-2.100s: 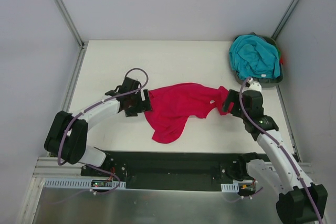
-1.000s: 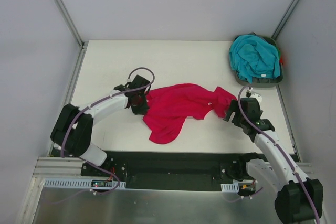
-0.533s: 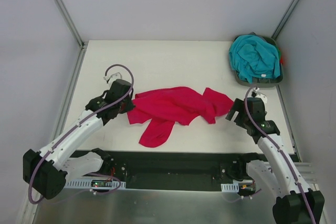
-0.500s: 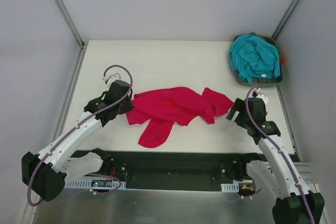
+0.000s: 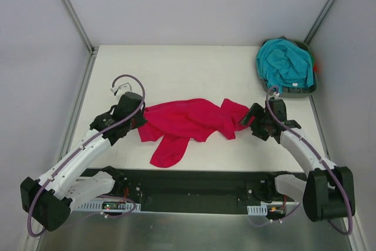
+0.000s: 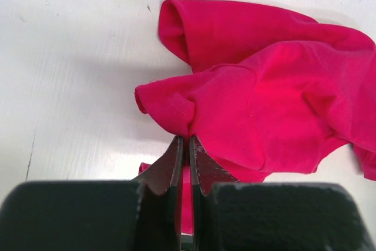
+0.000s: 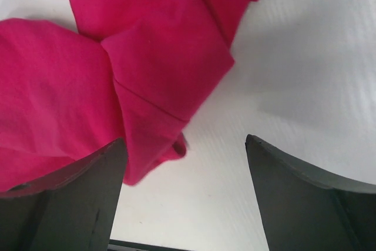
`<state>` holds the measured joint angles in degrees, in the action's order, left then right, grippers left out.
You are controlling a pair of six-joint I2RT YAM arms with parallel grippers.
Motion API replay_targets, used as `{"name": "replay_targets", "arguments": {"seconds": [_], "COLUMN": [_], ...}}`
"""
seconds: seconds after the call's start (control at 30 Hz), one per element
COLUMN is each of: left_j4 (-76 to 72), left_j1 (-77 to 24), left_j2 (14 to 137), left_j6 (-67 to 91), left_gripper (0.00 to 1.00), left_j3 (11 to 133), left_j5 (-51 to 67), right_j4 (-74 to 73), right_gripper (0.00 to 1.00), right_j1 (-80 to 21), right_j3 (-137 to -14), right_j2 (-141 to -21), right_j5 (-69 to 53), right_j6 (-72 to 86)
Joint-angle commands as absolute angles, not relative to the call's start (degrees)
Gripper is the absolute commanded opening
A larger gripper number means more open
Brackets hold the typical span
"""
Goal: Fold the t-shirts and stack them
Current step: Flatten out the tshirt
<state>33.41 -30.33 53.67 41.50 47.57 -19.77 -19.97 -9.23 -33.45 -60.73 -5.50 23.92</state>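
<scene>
The crimson-red t-shirt (image 5: 188, 121) lies crumpled across the middle of the white table (image 5: 194, 69). My left gripper (image 5: 140, 123) is at its left end, shut on a pinched fold of the red cloth (image 6: 235, 104), which runs up between the tips of my left gripper (image 6: 183, 139). My right gripper (image 5: 249, 119) is at the shirt's right end and stands open. In the right wrist view a folded corner of the red t-shirt (image 7: 158, 69) lies beside the left finger (image 7: 88, 192) of my right gripper (image 7: 185, 140), ungripped. The teal t-shirt (image 5: 285, 63) is bunched in the tray.
The dark grey-green tray (image 5: 311, 89) stands at the table's back right corner. A black rail (image 5: 188, 183) with the arm bases runs along the near edge. Grey walls and metal posts close in the left, right and back.
My left gripper has shut on the red t-shirt and dragged it to the left. My right gripper, open, has moved left and a little farther back to the shirt's right end.
</scene>
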Motion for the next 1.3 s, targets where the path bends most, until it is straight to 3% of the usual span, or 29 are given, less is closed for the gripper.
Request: {"name": "replay_targets", "arguments": {"seconds": [0.0, 0.3, 0.43, 0.53, 0.7, 0.9, 1.27], "left_j4": [34.2, 34.0, 34.0, 34.0, 29.4, 23.7, 22.8], "left_j1": [-30.1, -30.1, -30.1, -30.1, -30.1, -30.1, -30.1], "left_j2": [55.1, 58.6, 58.6, 57.5, 49.6, 38.6, 42.5], "left_j6": [41.3, 42.4, 42.0, 40.7, 35.7, 35.4, 30.5], "left_gripper": [0.00, 0.00, 0.00, 0.00, 0.00, 0.00, 0.00], "left_j3": [47.1, 48.8, 50.1, 52.4, 58.2, 66.1, 92.8], "left_j5": [-18.5, -17.4, -17.2, -15.9, -7.4, -6.8, -2.6], "right_j4": [-7.5, -2.1, 2.0, 0.8, -7.5, -20.8, -34.4], "right_gripper": [0.82, 0.52, 0.15, 0.02, 0.01, 0.01, 0.01], "right_j1": [-9.1, -9.6, -9.6, -9.6, -9.7, -9.6, -9.6], "right_j3": [-34.9, -35.5, -35.7, -37.1, -44.8, -59.7, -88.7], "right_j2": [-68.2, -80.7, -82.0, -77.5, -66.1, -55.0, -43.9], "right_j5": [-11.9, -8.1, -9.8, -10.9, -16.4, -21.2, -13.7], "right_j6": [31.7, 34.0, 34.4, 32.4, 23.4, 19.0, 15.9]}}
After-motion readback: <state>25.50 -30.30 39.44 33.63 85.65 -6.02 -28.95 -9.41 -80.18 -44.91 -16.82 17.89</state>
